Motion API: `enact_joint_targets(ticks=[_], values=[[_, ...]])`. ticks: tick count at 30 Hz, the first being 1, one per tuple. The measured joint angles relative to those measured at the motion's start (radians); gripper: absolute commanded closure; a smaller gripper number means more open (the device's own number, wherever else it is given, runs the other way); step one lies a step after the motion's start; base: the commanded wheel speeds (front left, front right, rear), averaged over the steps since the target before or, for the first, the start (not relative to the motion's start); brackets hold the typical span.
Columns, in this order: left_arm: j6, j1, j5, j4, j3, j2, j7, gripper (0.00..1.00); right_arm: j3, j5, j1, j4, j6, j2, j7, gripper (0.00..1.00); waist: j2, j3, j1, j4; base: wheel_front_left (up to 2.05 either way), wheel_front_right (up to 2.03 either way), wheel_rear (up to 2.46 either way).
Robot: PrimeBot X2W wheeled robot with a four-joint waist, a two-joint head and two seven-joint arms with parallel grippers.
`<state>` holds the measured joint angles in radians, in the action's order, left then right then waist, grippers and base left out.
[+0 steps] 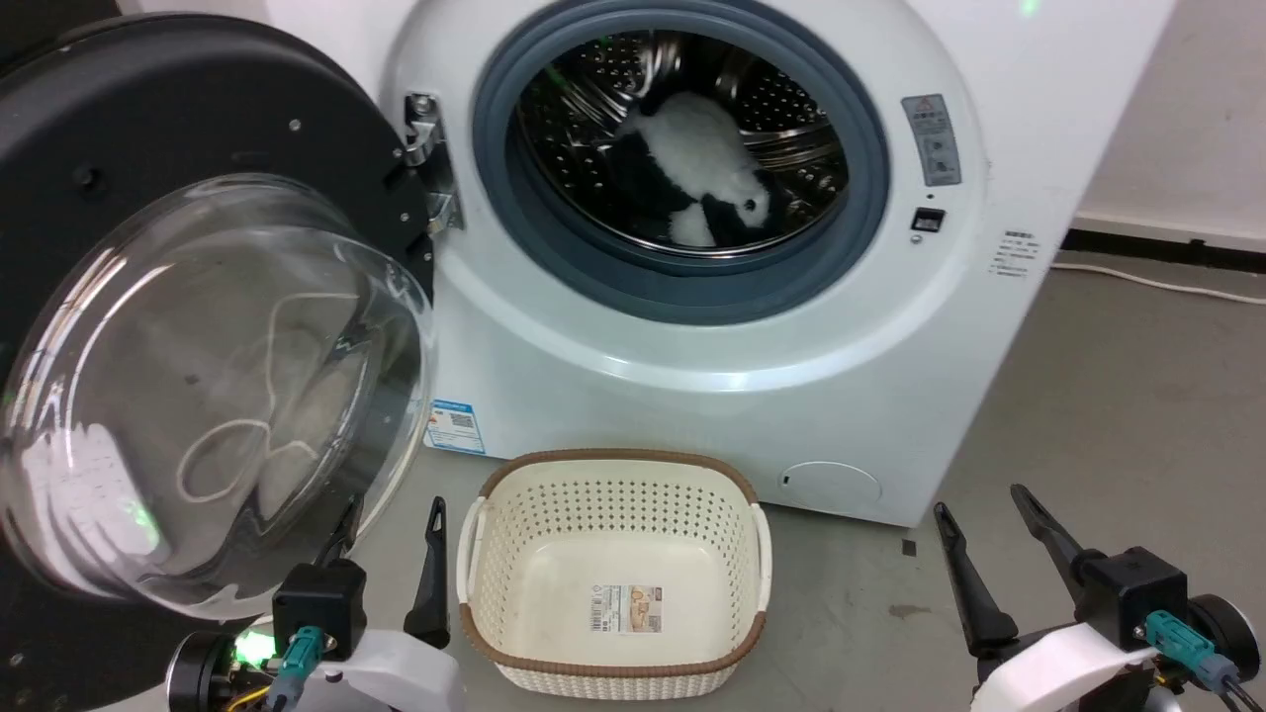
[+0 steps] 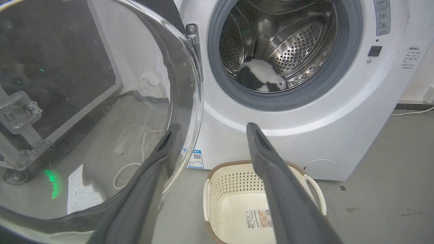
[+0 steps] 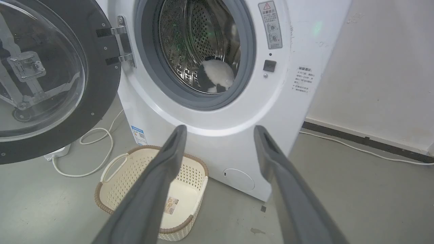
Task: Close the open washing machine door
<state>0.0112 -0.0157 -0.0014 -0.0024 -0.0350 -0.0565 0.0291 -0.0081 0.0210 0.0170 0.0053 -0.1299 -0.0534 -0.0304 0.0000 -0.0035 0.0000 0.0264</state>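
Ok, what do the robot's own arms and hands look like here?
The left hand and right hand each have two long, tapering dark grey fingers on a black boxy block. A teal connector with a cable sits below each block, on a white rounded forearm shell. A green light glows by the left wrist.

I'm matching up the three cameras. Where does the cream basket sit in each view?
Head view: the basket is at bottom centre, on the floor in front of the washer.
Left wrist view: the basket is at bottom centre, cut off by the bottom edge.
Right wrist view: the basket is at lower left.
Shared landmark: the blue sticker low on the washer, just up-left of the basket.
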Motion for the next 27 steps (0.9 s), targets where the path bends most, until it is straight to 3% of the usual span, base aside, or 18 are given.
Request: enact_joint_targets(ticks=[11,27], values=[[0.008,0.0,0.0,-0.006,-0.031,-0.021,0.03,0.0,0.01,0.02,0.015,0.002,0.0,0.0,-0.027,0.0,0.0,-0.013,0.0,0.081,0.0,0.0,0.0],[0.056,-0.012,0.0,-0.045,-0.046,-0.046,0.061,0.0,0.074,0.024,-0.003,0.034,0.0,0.0,-0.061,0.0,0.0,-0.004,0.0001,0.164,0.0,0.0,0.0]])
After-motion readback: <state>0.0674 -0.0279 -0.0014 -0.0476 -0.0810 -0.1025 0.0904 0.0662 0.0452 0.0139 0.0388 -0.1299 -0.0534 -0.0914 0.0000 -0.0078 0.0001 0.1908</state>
